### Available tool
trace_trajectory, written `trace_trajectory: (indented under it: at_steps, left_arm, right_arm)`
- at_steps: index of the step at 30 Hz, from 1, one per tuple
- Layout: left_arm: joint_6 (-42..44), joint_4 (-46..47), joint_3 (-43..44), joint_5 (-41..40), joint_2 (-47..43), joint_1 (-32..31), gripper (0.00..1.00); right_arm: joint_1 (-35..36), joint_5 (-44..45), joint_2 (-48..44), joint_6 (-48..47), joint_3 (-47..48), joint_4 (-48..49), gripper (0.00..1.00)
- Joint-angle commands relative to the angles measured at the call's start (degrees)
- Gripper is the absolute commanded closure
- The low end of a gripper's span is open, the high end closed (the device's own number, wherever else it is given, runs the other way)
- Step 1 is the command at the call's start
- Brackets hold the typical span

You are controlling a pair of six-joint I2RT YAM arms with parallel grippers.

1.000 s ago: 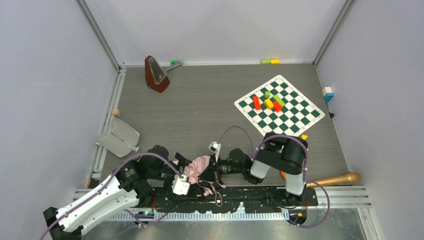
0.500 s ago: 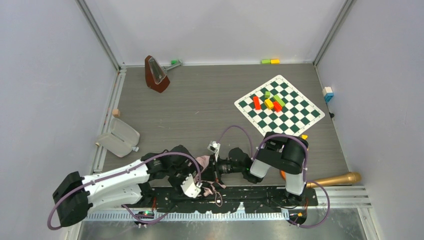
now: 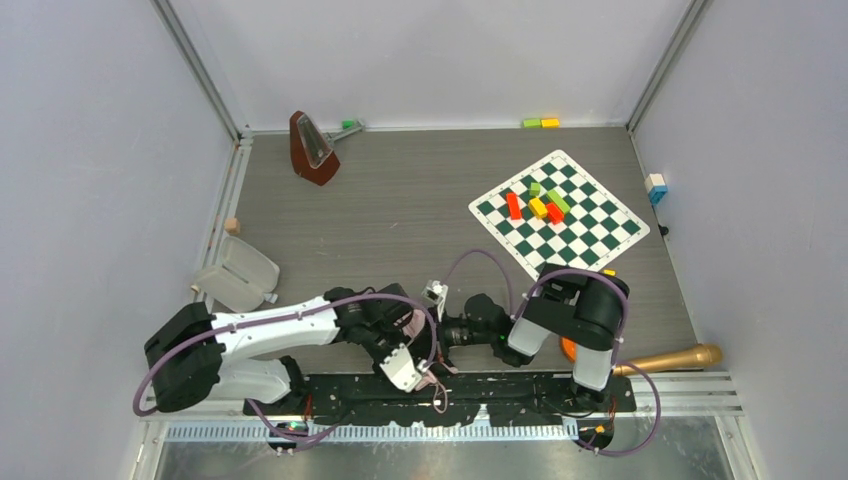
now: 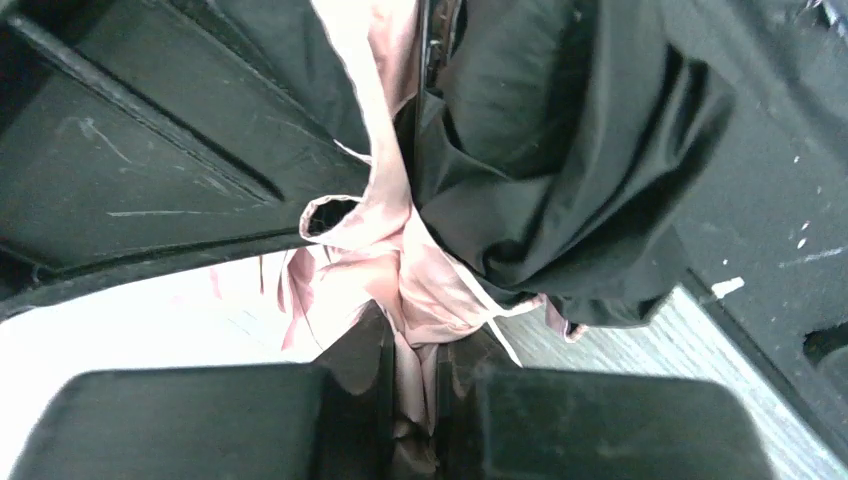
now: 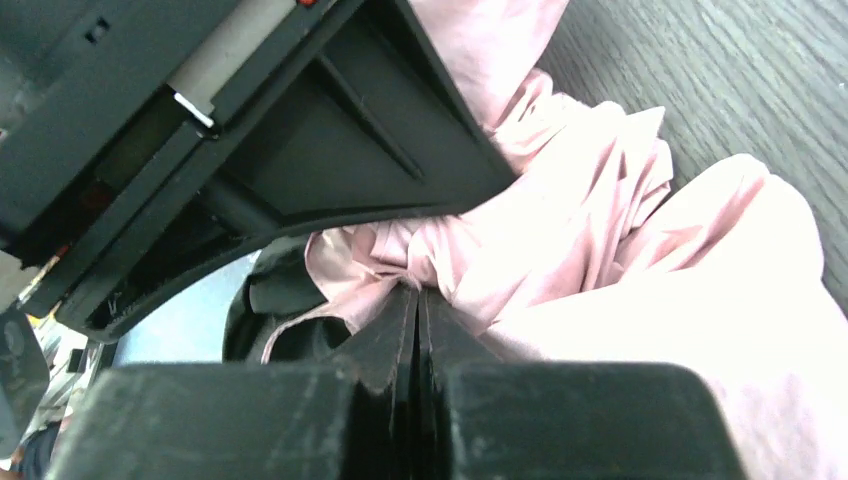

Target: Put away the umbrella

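Note:
The umbrella (image 3: 411, 320) lies crumpled at the table's near edge between my two arms, with only a little pink fabric showing from above. In the left wrist view its black canopy (image 4: 560, 150) bunches at the upper right, with pale pink fabric (image 4: 395, 220) hanging down the middle. My left gripper (image 4: 412, 338) is shut on a fold of that pink fabric. It sits at the umbrella's left side. My right gripper (image 5: 417, 296) is shut on a pinch of pink canopy (image 5: 600, 230) and reaches in from the right (image 3: 447, 333). The handle is hidden.
A chessboard mat (image 3: 590, 235) with coloured blocks lies at the far right. A brown metronome (image 3: 312, 148) stands at the far left and a clear plastic container (image 3: 235, 275) at the left edge. A gold microphone (image 3: 670, 358) lies near the right arm's base.
My left arm came down onto the umbrella, and its jaws closed on the pink fabric. The right gripper stayed shut on the fabric and shifted slightly right.

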Motion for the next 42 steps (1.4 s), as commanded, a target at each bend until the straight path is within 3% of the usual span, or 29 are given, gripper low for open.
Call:
trace_trajectory:
  at_steps: [1, 6, 8, 11, 17, 20, 22, 26, 32, 35, 40, 42]
  left_arm:
    - [-2.9, 4.6, -0.1, 5.7, 3.2, -3.1, 1.00]
    - [-7.3, 2.2, 1.3, 6.8, 1.6, -5.5, 1.00]
    - [-9.4, 1.7, 1.2, 5.9, 1.2, -6.8, 1.00]
    - [-13.1, 2.4, 1.1, 5.3, 0.5, -8.1, 1.00]
    - [-29.8, 4.4, 6.6, 3.5, 3.6, -9.0, 1.00]
    - [-33.3, 3.9, 9.2, 2.6, 5.2, -10.2, 1.00]
    - [-38.2, 4.2, 11.4, 1.1, 6.0, -10.4, 1.00]
    - [-49.4, 2.8, 17.5, -3.8, 8.2, -10.4, 1.00]
    - [-56.9, -7.2, 26.4, 6.2, 13.3, -9.0, 1.00]
    - [-61.1, -7.7, 25.6, 13.3, 13.9, -6.3, 1.00]
    - [-66.5, -5.4, 22.7, 25.5, 13.7, -0.4, 1.00]
    - [-68.0, -6.0, 22.9, 25.8, 15.0, 1.0, 1.00]
  right_arm:
    - [0.6, 2.4, 0.9, -3.5, -3.6, -13.8, 0.94]
    - [-1.0, 5.5, -5.5, -1.3, -10.9, -7.1, 0.94]
    - [-4.0, 3.3, -8.3, 1.4, -14.2, 1.1, 0.94]
    - [-8.8, -0.9, -15.8, 5.0, -16.3, 2.7, 0.94]
    - [-10.6, 0.8, -39.3, 0.5, -12.4, -23.7, 0.94]
    - [-12.1, 1.2, -49.2, -2.9, -8.4, -39.8, 0.94]
    - [-12.7, 0.2, -54.3, -3.4, -6.5, -45.7, 0.94]
    - [-13.9, -1.8, -60.6, -1.2, -7.2, -48.7, 0.95]
    - [-18.2, -8.3, -59.9, 4.6, -10.9, -42.1, 0.94]
    - [-19.9, -12.9, -60.5, 8.6, -12.8, -36.9, 0.94]
    - [-20.2, -16.1, -65.4, 10.8, -12.9, -37.9, 0.94]
    - [-20.2, -17.7, -66.5, 12.9, -13.4, -35.2, 0.94]
